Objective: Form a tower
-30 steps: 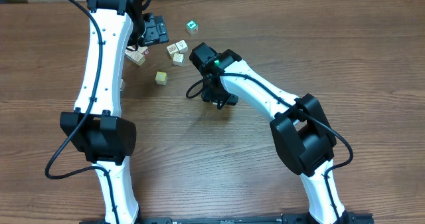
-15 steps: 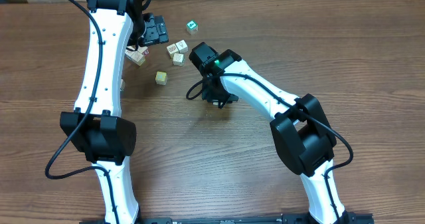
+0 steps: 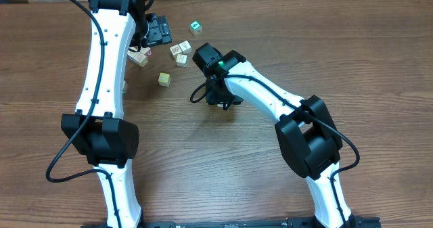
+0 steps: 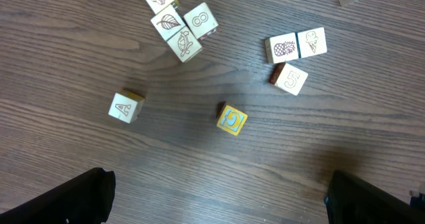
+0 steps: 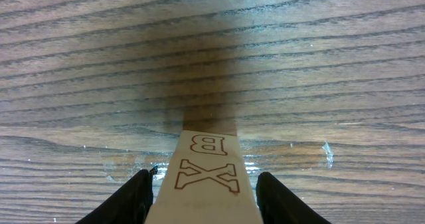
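Note:
In the right wrist view the tower stands upright on the wood, seen from above, its pale faces marked B and X. My right gripper is part open around its top cube, one black finger on each side. From overhead the right gripper covers the tower. My left gripper hangs open above loose cubes, with only its finger ends in the lower corners. Overhead it sits at the back left.
Loose cubes lie below the left gripper: a letter A cube, a yellow C cube, a cluster, a pineapple and ice-cream pair, a 5 cube. A green cube lies farther back.

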{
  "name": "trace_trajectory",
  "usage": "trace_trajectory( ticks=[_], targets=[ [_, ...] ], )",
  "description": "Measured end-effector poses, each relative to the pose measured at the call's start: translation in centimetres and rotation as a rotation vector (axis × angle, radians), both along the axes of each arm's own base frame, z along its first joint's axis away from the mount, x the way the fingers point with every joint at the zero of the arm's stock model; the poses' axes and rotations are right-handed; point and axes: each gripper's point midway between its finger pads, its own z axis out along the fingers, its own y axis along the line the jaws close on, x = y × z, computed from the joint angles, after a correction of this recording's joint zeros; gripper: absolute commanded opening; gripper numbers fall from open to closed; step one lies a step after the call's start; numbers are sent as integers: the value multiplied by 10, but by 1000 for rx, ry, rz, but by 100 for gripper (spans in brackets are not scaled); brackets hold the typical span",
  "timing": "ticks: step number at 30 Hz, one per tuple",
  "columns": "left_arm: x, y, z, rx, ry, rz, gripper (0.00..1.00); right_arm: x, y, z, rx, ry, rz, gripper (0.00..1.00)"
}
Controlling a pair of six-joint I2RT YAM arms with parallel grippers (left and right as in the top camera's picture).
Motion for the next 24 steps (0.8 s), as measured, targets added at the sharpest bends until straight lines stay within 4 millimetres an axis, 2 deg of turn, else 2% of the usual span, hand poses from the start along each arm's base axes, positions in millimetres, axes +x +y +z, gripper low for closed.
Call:
trace_trajectory(
  ticks=[5,10,24],
  targets=[
    [0,0,0,0,0,0,100,-4,-3,1,-13,17,3,52],
    [0,0,0,0,0,0,99,1,1,6,0,-1,3,52],
    [0,0,0,0,0,0,100,2,1,7,3,-2,-12,52]
  ],
)
